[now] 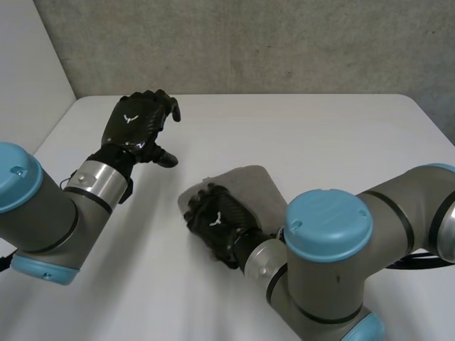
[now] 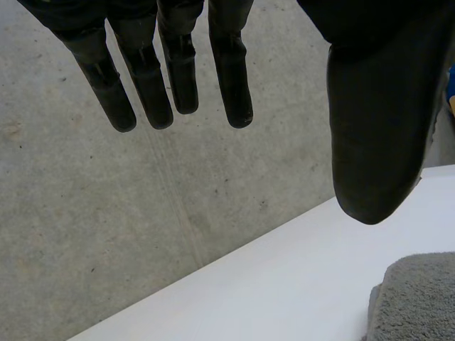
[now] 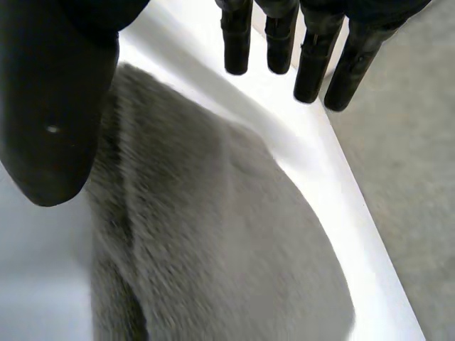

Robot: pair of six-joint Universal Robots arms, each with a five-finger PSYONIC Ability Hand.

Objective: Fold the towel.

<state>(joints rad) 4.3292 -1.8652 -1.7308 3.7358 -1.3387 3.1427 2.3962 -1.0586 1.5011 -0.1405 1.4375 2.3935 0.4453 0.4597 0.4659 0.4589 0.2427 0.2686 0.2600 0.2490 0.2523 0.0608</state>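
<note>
Your left hand (image 1: 138, 124) is hovering above the white table (image 1: 320, 135), fingers half-curled, gripping nothing | the folded grey towel (image 1: 245, 186) is lying apart to its right, mid-table | your right hand (image 1: 217, 222) is hanging palm-down over the towel's near-left part, fingers relaxed, holding nothing.

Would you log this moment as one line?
grey towel: folded, on table | left hand: open, off towel | right hand: open, over towel
</note>
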